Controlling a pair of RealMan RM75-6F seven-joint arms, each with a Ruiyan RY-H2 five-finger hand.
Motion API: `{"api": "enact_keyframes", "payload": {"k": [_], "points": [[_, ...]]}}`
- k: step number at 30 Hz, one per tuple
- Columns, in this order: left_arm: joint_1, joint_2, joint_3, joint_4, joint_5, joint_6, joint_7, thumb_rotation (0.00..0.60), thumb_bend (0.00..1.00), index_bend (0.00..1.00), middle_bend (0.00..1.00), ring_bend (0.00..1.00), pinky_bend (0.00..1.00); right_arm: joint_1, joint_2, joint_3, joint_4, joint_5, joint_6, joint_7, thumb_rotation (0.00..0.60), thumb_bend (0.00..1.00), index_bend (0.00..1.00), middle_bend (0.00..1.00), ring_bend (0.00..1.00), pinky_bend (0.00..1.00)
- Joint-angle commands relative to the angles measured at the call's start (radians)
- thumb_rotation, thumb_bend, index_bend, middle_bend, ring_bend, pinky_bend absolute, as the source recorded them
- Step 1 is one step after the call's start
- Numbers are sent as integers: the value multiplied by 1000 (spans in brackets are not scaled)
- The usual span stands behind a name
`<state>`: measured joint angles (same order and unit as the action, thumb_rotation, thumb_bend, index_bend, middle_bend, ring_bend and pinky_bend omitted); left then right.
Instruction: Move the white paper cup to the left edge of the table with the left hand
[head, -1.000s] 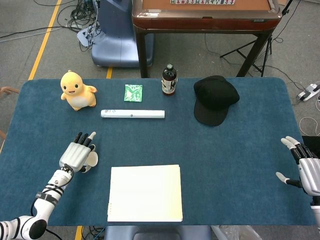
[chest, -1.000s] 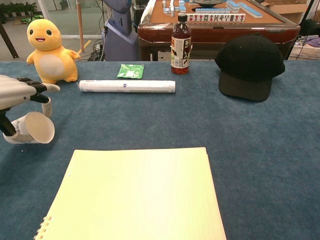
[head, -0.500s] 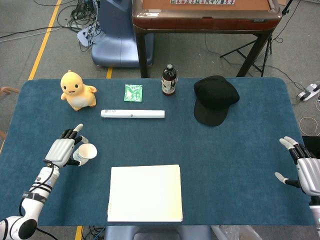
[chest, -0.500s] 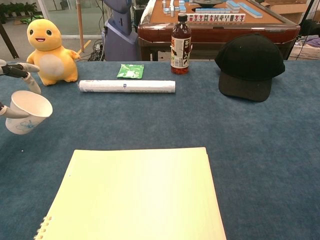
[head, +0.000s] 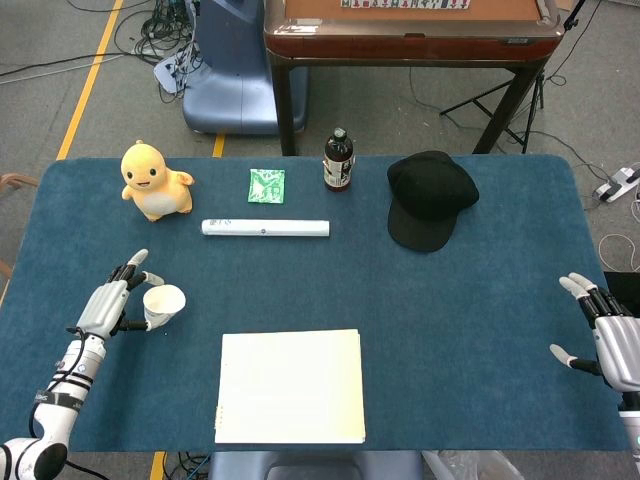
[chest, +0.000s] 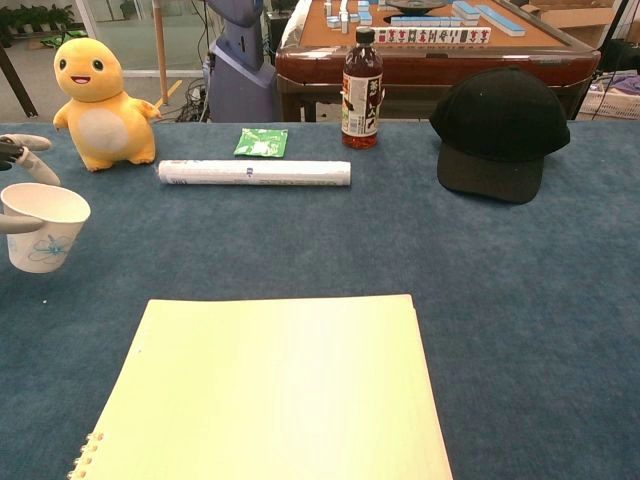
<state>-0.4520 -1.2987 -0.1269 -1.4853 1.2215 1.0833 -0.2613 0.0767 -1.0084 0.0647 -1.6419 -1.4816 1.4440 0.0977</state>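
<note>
A lab or test room is being suggested by floor tape (head: 88, 85), loose cables (head: 150, 35) and a mahjong table (head: 410, 30).
</note>
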Motion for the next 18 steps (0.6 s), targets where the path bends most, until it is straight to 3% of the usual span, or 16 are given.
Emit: {"api": "enact_keyframes", "payload": {"k": [1, 18], "points": [[39, -66, 8, 79, 63, 70, -82, 600, 154, 366, 0, 0, 0, 0, 0, 0, 0, 1, -1, 0, 600, 0, 152, 136, 144, 372], [87, -164, 10, 247, 115, 109, -251, 600, 154, 371, 0, 0, 0, 1, -1, -1, -2, 1, -3, -6, 600, 0, 152, 142, 144, 358]]}}
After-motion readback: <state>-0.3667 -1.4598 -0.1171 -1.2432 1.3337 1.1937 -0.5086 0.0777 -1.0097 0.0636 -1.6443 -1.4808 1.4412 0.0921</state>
